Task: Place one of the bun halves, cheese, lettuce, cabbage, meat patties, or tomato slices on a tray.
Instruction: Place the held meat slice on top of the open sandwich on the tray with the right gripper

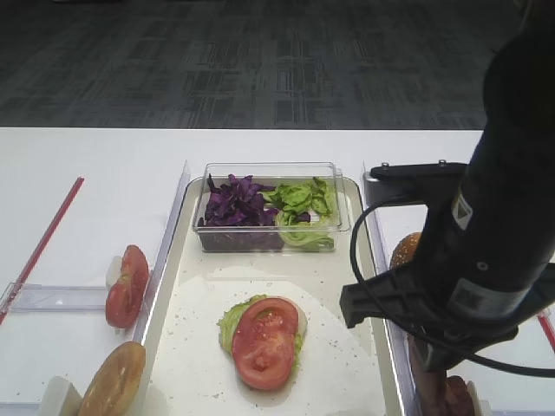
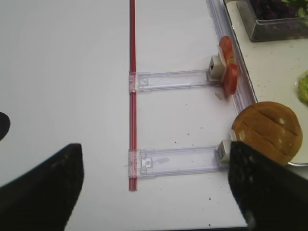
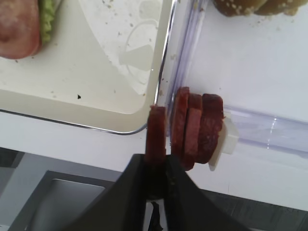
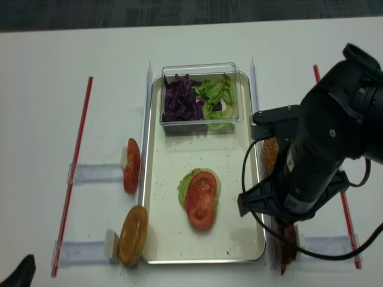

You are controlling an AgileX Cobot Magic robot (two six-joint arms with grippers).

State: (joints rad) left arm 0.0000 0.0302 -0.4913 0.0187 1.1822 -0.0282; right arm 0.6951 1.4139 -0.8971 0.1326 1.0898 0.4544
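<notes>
My right gripper (image 3: 157,159) is shut on one meat patty (image 3: 157,132), held on edge just left of the other meat patties (image 3: 197,127), which stand in a row against a white stop. The cream tray (image 3: 96,103) has its corner right beside the held patty. On the tray, tomato slices (image 1: 264,341) lie on lettuce (image 1: 229,319). My left gripper (image 2: 154,192) hangs open over bare table, with a bun half (image 2: 268,131) and more tomato slices (image 2: 229,72) to its right. Cabbage (image 1: 234,204) and lettuce fill a clear box. I see no cheese.
The clear box (image 1: 269,208) sits at the tray's far end. Clear plastic holders (image 2: 173,79) and a red strip (image 2: 132,96) lie on the table to the left. A sesame bun (image 3: 250,5) sits beyond the patties. The right arm (image 1: 486,260) hides the right side.
</notes>
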